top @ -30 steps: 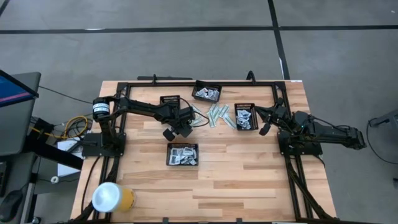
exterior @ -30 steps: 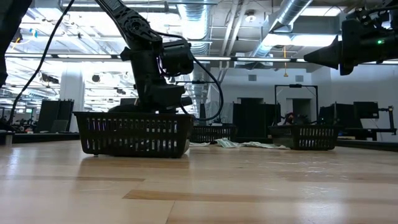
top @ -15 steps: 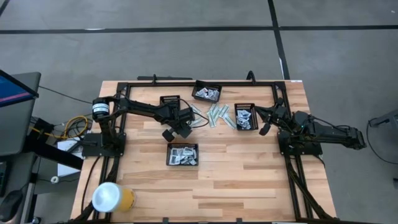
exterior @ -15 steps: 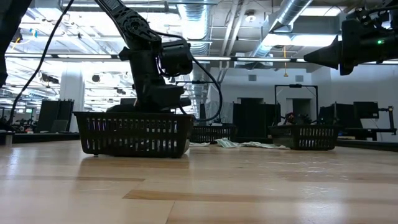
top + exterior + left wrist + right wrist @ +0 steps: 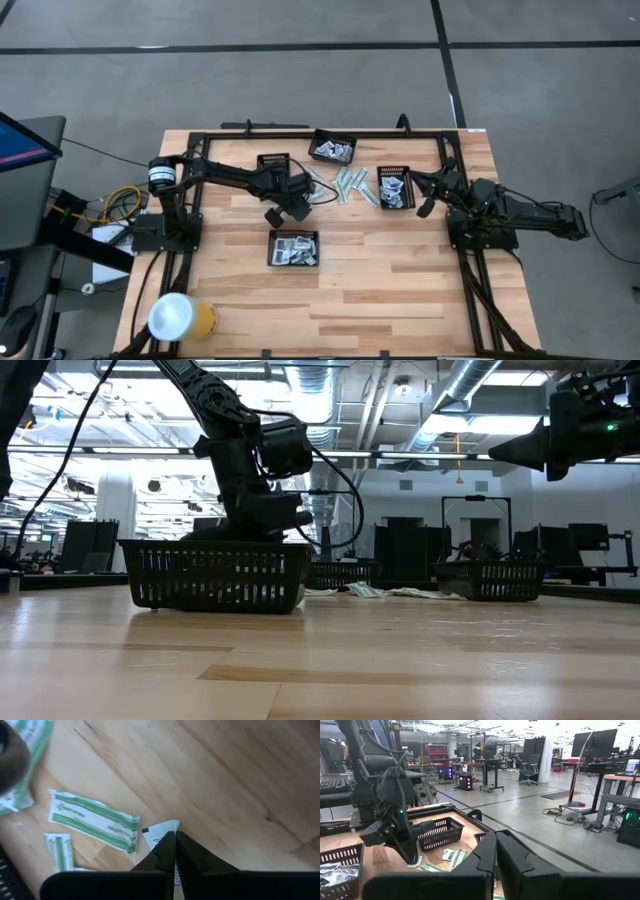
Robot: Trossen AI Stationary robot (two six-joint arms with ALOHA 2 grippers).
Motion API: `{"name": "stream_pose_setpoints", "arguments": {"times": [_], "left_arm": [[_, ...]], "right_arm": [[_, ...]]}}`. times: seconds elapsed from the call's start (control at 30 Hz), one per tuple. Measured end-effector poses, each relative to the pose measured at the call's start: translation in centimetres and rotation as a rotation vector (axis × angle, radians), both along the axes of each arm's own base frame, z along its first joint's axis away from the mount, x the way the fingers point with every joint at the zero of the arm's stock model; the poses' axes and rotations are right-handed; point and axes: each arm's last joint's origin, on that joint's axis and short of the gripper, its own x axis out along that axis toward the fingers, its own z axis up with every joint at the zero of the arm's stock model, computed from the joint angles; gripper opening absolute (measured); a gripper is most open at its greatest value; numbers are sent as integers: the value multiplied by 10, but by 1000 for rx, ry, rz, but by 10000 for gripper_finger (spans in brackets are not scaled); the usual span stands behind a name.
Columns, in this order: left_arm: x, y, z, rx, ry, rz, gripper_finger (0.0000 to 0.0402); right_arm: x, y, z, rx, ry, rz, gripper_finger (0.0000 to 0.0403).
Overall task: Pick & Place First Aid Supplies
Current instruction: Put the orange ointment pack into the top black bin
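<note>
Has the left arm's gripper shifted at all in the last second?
Yes. The left gripper edged slightly towards the loose green-striped packets.

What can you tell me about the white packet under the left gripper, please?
The white packet is small, flat and papery, with a dark mark near one corner. It lies on the bare wooden table, beside green-and-white strips. The left gripper is shut on its edge, hiding most of it. The right wrist view shows it low at the table under that gripper's tips; whether it is lifted is unclear.

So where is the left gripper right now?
In the high view the left gripper is shut on a white packet, down at the table's left-centre beside the loose green strips, just above the near tray.
</note>
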Motion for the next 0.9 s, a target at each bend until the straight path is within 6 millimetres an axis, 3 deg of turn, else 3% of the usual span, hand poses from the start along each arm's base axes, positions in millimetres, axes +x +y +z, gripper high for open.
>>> {"name": "stream_pose_setpoints", "arguments": {"times": [0.5, 0.9], "left_arm": [[-9, 0, 50, 43, -231, 6, 8], [4, 2, 92, 93, -633, 22, 11]], "right_arm": [[0, 0, 0, 0, -1, 0, 8], [0, 0, 0, 0, 0, 0, 8]]}}
